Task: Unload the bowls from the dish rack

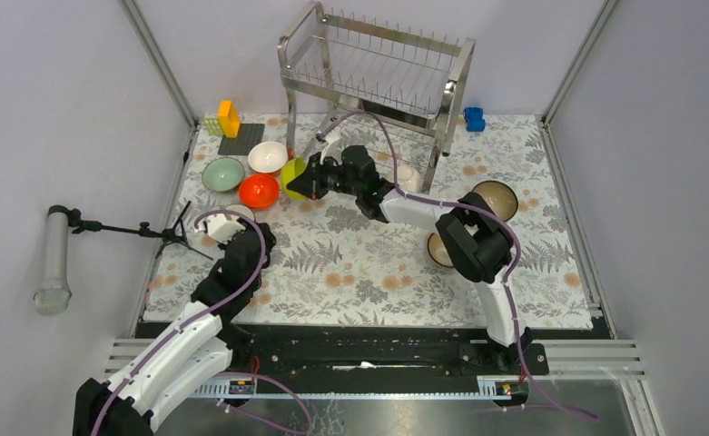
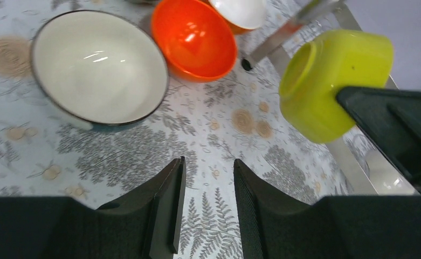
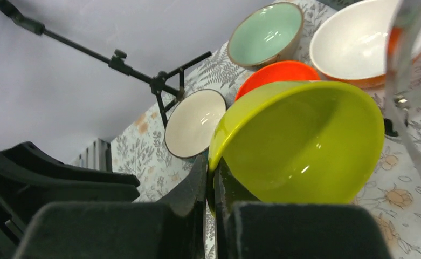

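The steel dish rack (image 1: 378,73) stands at the back of the mat. My right gripper (image 3: 211,167) is shut on the rim of a yellow-green bowl (image 3: 305,140), held tilted above the mat just left of the rack's front leg (image 2: 283,35). Beside it sit an orange-red bowl (image 1: 259,191), a white bowl (image 1: 267,156) and a pale green bowl (image 1: 223,173). My left gripper (image 2: 208,162) hangs open over bare mat, with a dark-rimmed cream bowl (image 2: 100,67) just ahead of it. A brown bowl (image 1: 496,198) lies right of the rack, and another bowl (image 1: 437,250) is half hidden under the right arm.
A small tripod (image 1: 164,234) with a grey cylinder (image 1: 53,259) stands at the mat's left edge. A yellow block on a grey plate (image 1: 230,118) sits back left, and a blue block (image 1: 474,118) back right. A white bowl (image 1: 405,174) shows in the rack's lower tier.
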Controlling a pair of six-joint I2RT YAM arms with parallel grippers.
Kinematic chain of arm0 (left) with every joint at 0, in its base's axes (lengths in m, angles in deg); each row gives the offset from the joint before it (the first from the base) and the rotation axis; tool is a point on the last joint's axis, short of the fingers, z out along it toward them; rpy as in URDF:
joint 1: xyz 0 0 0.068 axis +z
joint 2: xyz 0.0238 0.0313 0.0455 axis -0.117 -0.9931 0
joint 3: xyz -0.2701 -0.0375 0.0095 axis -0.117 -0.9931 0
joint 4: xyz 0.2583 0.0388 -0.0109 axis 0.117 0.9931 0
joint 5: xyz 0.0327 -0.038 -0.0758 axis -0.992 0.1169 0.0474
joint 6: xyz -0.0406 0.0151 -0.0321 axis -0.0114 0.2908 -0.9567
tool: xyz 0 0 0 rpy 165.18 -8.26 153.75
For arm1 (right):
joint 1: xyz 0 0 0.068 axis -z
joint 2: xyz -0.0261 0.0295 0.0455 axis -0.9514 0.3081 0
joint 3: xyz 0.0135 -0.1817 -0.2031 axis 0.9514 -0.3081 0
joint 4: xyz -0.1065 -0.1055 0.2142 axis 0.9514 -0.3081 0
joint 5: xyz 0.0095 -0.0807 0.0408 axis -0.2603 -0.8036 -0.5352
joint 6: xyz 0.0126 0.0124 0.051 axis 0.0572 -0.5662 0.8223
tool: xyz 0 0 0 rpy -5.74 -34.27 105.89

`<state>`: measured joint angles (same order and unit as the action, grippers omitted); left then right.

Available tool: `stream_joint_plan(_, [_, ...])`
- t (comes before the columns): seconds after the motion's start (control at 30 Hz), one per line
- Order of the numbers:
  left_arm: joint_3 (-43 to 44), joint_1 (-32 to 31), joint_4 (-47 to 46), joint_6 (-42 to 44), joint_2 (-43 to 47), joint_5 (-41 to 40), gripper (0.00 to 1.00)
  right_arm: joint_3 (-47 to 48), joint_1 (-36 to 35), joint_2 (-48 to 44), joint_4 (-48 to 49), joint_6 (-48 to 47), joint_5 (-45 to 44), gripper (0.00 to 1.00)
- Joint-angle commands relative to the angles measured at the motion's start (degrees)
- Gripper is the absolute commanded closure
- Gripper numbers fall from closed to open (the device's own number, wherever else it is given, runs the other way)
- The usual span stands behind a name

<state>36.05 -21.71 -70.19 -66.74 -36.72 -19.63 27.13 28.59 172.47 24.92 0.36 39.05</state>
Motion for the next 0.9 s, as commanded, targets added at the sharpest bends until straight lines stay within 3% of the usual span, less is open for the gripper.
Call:
stream_joint_plan(0.0, [0.97,-0.14,7.64,-10.68,1.91,-10.86,0.57,9.81,-3.95,-2.89,-13.04,-15.2,0.84,1.0])
stream_joint_plan(0.17, [1.77,-0.16,11.48,-15.1,3.28,-13.31,0.57,21.61,-6.54,3.58,-28.09,-25.82,-2.6,0.99])
stream_joint_plan(0.33, [2.39,-0.21,16.72,-22.02,4.0,-16.86,0.57,32.54,-7.62,9.82,-35.72,-32.7,-5.13,0.98])
stream_joint_plan(0.73, [8.5,-0.27,46.71,-55.79,-0.51,-26.49,0.55,43.71,-8.72,19.05,-36.91,-40.66,-6.97,1.0])
stream_joint_plan(0.87, [9.39,-0.48,48.12,-57.41,-2.66,-26.68,0.55,44.37,-9.63,20.72,-35.73,-43.29,-7.78,1.0])
